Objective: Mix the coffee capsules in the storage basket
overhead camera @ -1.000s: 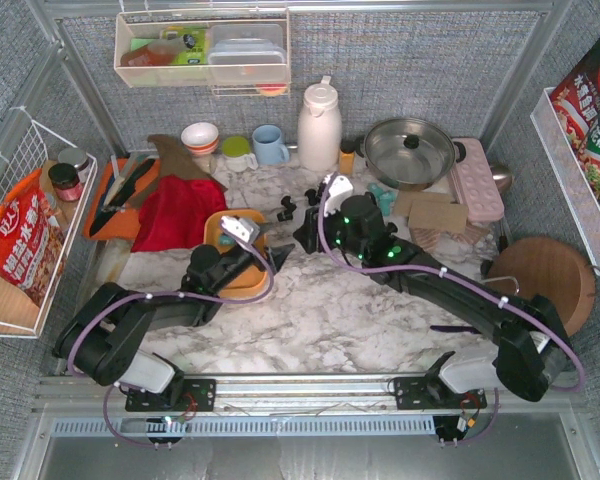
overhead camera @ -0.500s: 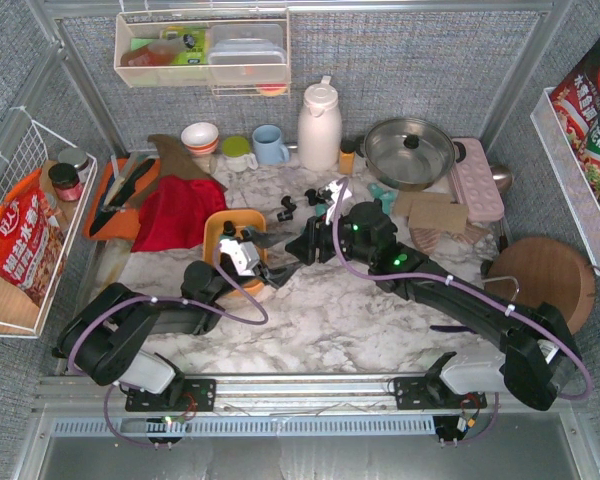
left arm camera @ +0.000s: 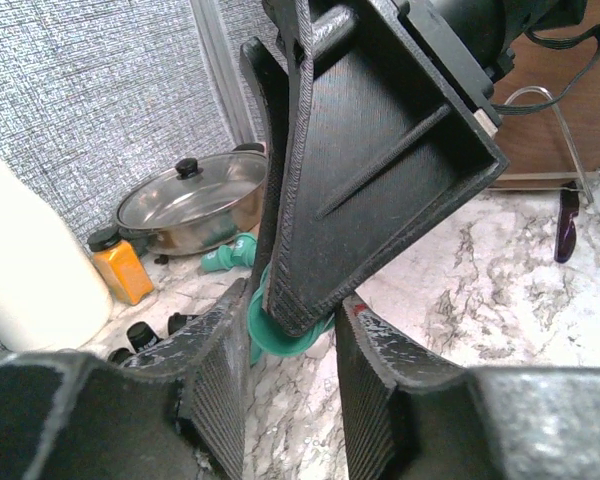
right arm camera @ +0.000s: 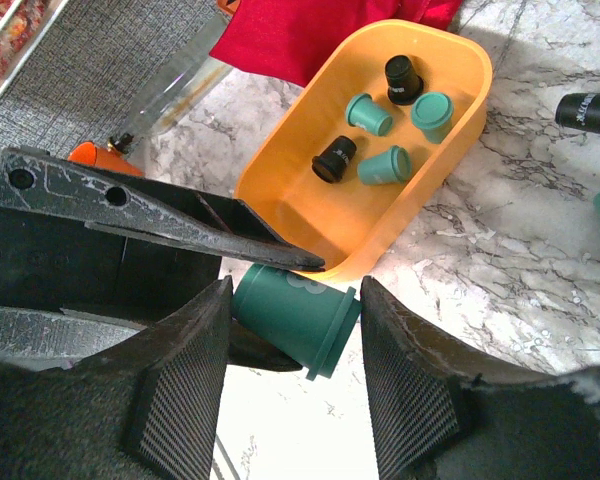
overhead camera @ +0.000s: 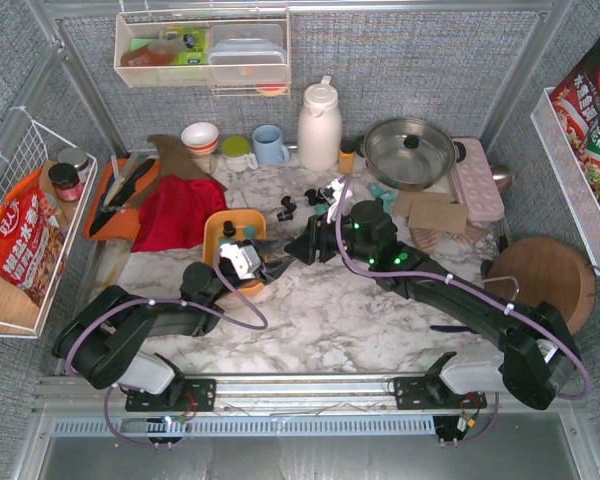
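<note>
The orange storage basket (overhead camera: pixel 212 226) sits left of centre; in the right wrist view (right arm camera: pixel 310 205) it holds several capsules, teal (right arm camera: pixel 385 165) and black (right arm camera: pixel 332 158). A teal capsule (right arm camera: pixel 295 315) lies sideways just off the basket's near rim, above the marble. My right gripper (right arm camera: pixel 295 290) is shut on its two ends. My left gripper (left arm camera: pixel 293 297) meets it from the left and is closed across its body; the capsule's rim (left arm camera: pixel 280 335) shows between its fingers. From the top, the left gripper (overhead camera: pixel 270 266) and right gripper (overhead camera: pixel 293 250) touch tip to tip. Loose black capsules (overhead camera: pixel 288 207) lie behind.
A red cloth (overhead camera: pixel 180 210) and a darker orange utensil tray (overhead camera: pixel 115 195) lie left of the basket. A white thermos (overhead camera: pixel 319 125), blue mug (overhead camera: pixel 270 145), lidded pot (overhead camera: pixel 410 150), pink tray (overhead camera: pixel 477 180) and round wooden board (overhead camera: pixel 545 280) stand behind and right.
</note>
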`<state>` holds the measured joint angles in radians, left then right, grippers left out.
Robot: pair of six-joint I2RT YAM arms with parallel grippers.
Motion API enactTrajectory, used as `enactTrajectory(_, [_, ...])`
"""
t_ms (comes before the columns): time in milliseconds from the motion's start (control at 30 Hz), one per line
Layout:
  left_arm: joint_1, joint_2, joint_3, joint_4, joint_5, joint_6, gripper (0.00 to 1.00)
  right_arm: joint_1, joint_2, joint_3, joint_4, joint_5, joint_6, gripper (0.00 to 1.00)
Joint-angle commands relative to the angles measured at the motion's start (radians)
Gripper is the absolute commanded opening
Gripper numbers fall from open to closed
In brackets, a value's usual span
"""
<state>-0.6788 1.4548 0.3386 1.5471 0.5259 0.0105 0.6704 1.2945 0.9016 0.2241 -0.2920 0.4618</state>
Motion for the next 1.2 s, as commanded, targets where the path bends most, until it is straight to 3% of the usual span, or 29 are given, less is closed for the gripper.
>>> enactTrajectory(0, [-0.006, -0.007, -0.002, 0.020, -0.011, 0.017, 0.37, -0.007, -0.011, 0.007, 0.066, -0.028, 0.047, 0.62])
enactTrajectory(267, [-0.005, -0.028, -0.007, -0.051, -0.191, 0.044, 0.28, -0.060, -0.044, -0.032, 0.034, 0.105, 0.055, 0.72])
enactTrajectory(467, [-0.005, -0.055, -0.004, -0.159, -0.498, 0.050, 0.29, -0.075, -0.029, -0.010, -0.113, 0.358, -0.083, 0.72])
enactTrajectory(633, [0.011, -0.068, 0.051, -0.400, -0.894, -0.017, 0.34, -0.078, 0.081, 0.040, -0.160, 0.474, -0.242, 0.70])
enactTrajectory(833, [0.107, 0.004, 0.117, -0.598, -0.965, -0.225, 0.40, -0.096, 0.323, 0.206, -0.217, 0.476, -0.297, 0.71])
enactTrajectory(1000, [0.160, 0.048, 0.136, -0.655, -0.992, -0.334, 0.56, -0.097, 0.488, 0.336, -0.251, 0.537, -0.154, 0.73])
enactTrajectory(1167, [0.163, 0.041, 0.172, -0.735, -1.018, -0.367, 0.88, -0.096, 0.629, 0.444, -0.316, 0.585, 0.021, 0.75])
